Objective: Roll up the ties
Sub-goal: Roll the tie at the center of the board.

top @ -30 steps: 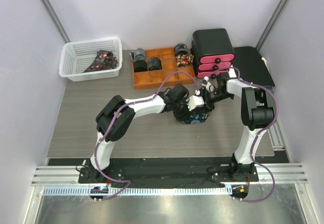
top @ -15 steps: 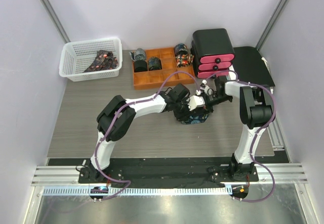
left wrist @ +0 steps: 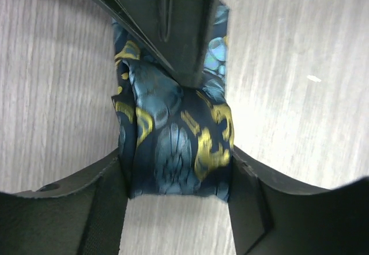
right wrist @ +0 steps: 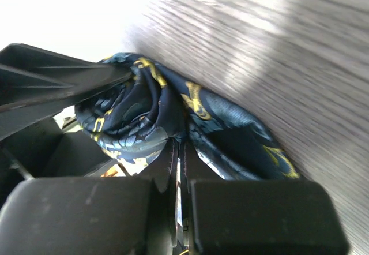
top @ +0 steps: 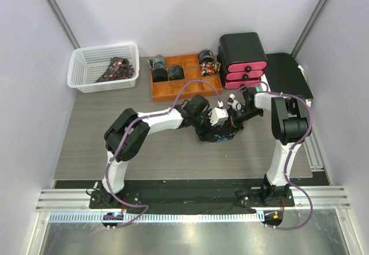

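Note:
One tie (top: 221, 134), dark navy with teal and gold patterns, lies in a loose coil on the table's middle. My left gripper (left wrist: 176, 177) is open around the coil, with a finger (left wrist: 109, 203) on each side of it. My right gripper (right wrist: 180, 149) is shut, its fingertips pinching fabric at the coil's centre; it shows in the left wrist view (left wrist: 181, 59) coming in from the top. In the top view both grippers, the left one (top: 209, 125) and the right one (top: 230, 121), meet over the tie. More ties (top: 118, 67) lie in the basket. Rolled ties (top: 166, 72) sit in the tray.
A white basket (top: 86, 73) stands at the back left. An orange compartment tray (top: 190, 85) is at the back middle. A black box with pink drawers (top: 242, 59) stands right of it, with a black mat (top: 288, 73) beyond.
Both grippers stay at the tie. The left arm's elbow has shifted a little left, and the right wrist has drawn in closer to the coil.

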`<state>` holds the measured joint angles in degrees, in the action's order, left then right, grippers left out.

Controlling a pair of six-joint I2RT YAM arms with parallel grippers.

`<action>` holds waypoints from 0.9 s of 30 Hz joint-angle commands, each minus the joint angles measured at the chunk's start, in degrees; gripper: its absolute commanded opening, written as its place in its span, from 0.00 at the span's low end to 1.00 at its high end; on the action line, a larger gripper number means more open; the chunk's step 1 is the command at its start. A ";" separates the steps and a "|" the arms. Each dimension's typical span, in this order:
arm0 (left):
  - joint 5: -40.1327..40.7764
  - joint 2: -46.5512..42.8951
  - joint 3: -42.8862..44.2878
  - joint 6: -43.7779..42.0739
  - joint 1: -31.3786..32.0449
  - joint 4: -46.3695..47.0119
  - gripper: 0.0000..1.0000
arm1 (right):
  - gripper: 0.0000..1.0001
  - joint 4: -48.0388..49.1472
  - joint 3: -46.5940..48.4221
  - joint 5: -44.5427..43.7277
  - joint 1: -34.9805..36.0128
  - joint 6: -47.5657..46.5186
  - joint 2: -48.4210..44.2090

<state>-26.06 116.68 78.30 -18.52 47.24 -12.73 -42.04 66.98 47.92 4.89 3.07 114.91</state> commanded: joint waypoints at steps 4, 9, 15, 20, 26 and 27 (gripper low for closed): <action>-7.16 -6.46 -6.22 3.58 -1.80 8.33 0.67 | 0.01 -0.85 1.04 -18.12 0.04 -2.81 3.04; -8.91 -8.31 -9.48 -0.27 -1.89 14.03 0.71 | 0.01 -2.78 2.01 -17.87 0.04 -2.81 3.91; -10.50 -6.74 -9.40 -4.06 -1.81 17.91 0.84 | 0.01 -4.27 2.10 -17.78 0.04 -2.46 4.44; -8.92 -4.71 -8.17 -6.34 -0.14 18.36 0.88 | 0.01 -5.33 2.36 -17.60 0.12 -1.84 4.53; -5.58 -1.90 -6.23 -7.32 1.89 16.17 0.85 | 0.01 -5.77 2.54 -16.63 0.04 -1.14 5.14; -5.84 -1.38 -5.28 -8.01 2.15 15.38 0.81 | 0.01 -5.77 2.45 -15.85 0.12 -1.14 5.41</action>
<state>-33.06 114.06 69.58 -24.01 48.34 2.76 -49.36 70.28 42.83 5.02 3.38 117.05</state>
